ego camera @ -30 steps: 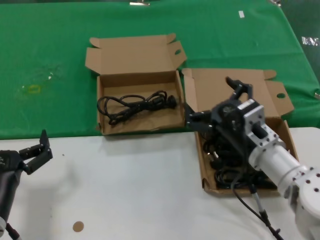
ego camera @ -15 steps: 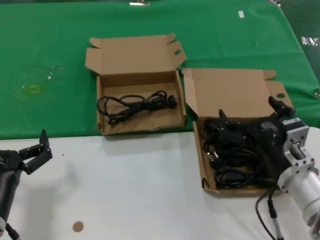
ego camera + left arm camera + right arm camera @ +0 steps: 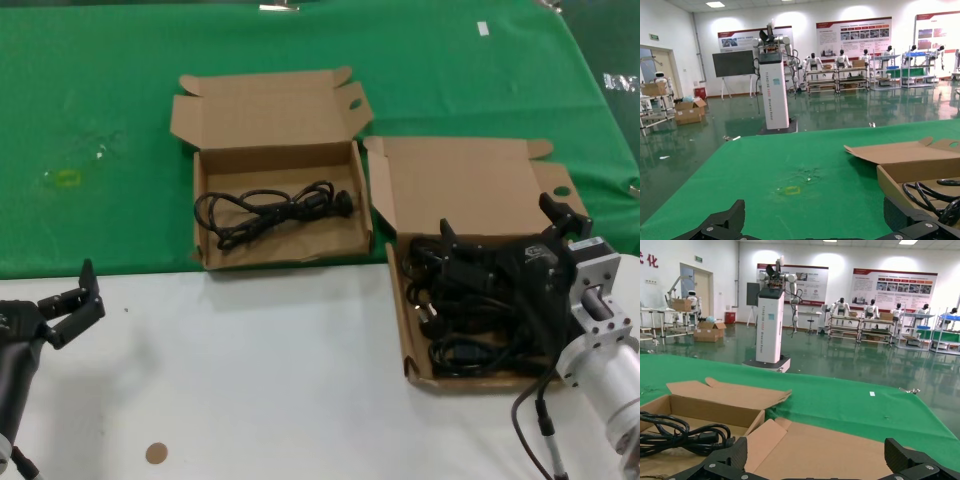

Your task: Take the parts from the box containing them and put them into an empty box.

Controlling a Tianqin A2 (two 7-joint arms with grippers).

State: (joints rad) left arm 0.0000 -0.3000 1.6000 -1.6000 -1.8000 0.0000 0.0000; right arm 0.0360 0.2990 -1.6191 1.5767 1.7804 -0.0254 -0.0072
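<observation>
The squarer cardboard box at the right holds a pile of black power cords. My right gripper hovers over this pile, open, with nothing between its fingers; in its wrist view the right gripper faces the box's lid. The wider box to the left holds one looped cord, which also shows in the right wrist view as the cord. My left gripper is parked open near the table's front left; in its own view the left gripper is empty.
The left box rests on a green cloth whose front edge meets the white table; the right box lies across that edge. Their lids stand open behind them. A small brown disc lies on the white surface. A yellow mark is on the cloth at the left.
My right gripper swung from the left wall of the right-hand box to above its cord pile, then held still. The left arm has not moved.
</observation>
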